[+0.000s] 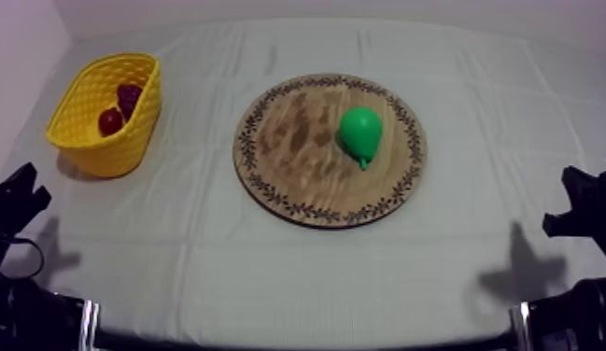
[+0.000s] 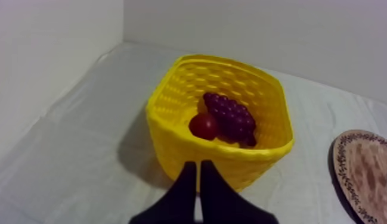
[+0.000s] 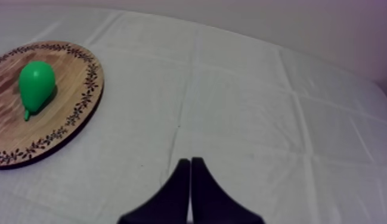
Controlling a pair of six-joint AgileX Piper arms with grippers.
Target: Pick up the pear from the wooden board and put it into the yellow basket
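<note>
My right gripper (image 3: 190, 161) and left gripper (image 2: 198, 164) are both closed on nothing. Well apart from the right one, the pear (image 3: 36, 85) lies on the wooden board (image 3: 82, 104). It is round, so it may roll when pinched and never reach the yellow basket (image 2: 172, 137).

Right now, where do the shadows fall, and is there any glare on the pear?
Top view: the basket throws a soft shadow on the cloth at its near side; no hard glare on the pear. Left wrist view: the basket's shadow lies toward the side wall. Right wrist view: the pear darkens the board beside it.
</note>
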